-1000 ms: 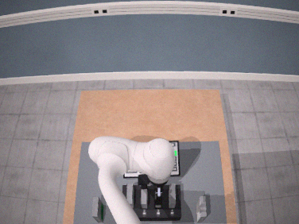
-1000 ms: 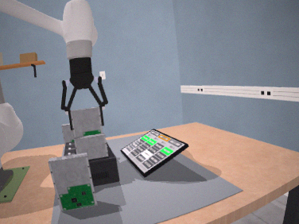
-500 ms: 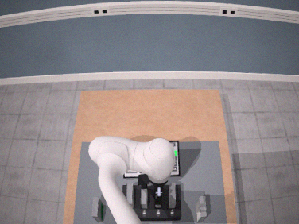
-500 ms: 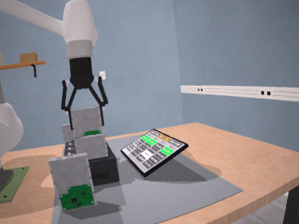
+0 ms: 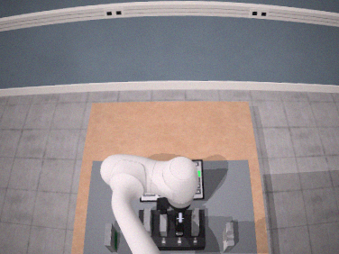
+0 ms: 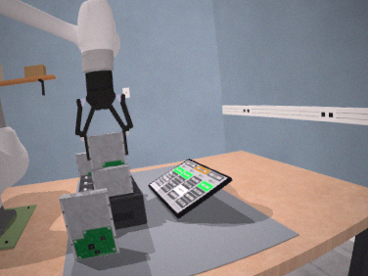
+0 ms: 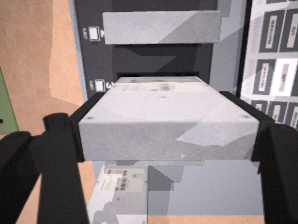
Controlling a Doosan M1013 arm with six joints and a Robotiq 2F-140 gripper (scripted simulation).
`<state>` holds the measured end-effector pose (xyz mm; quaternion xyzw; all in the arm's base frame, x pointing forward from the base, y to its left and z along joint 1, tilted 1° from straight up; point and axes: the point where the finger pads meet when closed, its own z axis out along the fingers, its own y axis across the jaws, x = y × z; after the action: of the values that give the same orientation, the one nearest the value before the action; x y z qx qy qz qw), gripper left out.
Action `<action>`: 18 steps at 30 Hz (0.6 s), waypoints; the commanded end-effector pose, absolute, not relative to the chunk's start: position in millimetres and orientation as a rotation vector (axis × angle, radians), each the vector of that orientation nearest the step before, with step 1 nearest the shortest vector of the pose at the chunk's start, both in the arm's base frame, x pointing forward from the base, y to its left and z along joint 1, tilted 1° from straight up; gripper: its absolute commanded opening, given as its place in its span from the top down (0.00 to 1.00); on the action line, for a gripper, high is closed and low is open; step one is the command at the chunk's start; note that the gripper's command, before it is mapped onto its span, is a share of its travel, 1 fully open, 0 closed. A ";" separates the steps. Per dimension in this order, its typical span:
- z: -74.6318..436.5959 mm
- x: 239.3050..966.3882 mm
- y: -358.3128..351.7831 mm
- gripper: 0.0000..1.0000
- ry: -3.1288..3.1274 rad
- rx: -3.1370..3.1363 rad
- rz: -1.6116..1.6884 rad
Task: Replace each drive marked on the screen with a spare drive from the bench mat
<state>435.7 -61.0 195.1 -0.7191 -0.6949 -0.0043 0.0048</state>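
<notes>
While the gripper [image 6: 107, 146] [image 7: 161, 106] sits above the dock [image 6: 131, 207] [image 7: 155, 59], jaws part-open, clamped on both side edges of an upright drive [image 6: 107, 151] [image 7: 169, 112].

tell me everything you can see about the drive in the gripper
The drive is a flat grey slab, metallic-looking, with a pale printed label, small screw dots near its corners and green circuit board low on one face. It stands upright, raised above its neighbours over the black dock, by the bay marked 3. The gripper is shut on its two narrow sides.
</notes>
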 end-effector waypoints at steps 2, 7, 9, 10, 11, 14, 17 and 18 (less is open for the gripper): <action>195.3 436.0 -61.0 0.90 -2.176 -2.253 -0.015; 194.5 436.0 -61.0 0.90 -2.176 -2.253 -0.015; 193.9 436.0 -61.0 0.90 -2.176 -2.253 -0.015; 193.6 436.0 -61.0 0.90 -2.176 -2.253 -0.015; 193.3 436.0 -61.0 0.90 -2.176 -2.253 -0.015; 192.2 436.0 -61.0 0.90 -2.176 -2.253 -0.015; 191.4 436.0 -61.0 0.90 -2.176 -2.253 -0.015; 191.4 436.0 -61.0 0.90 -2.176 -2.253 -0.015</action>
<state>435.6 -61.0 191.4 -0.7192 -0.6948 -0.0043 0.0049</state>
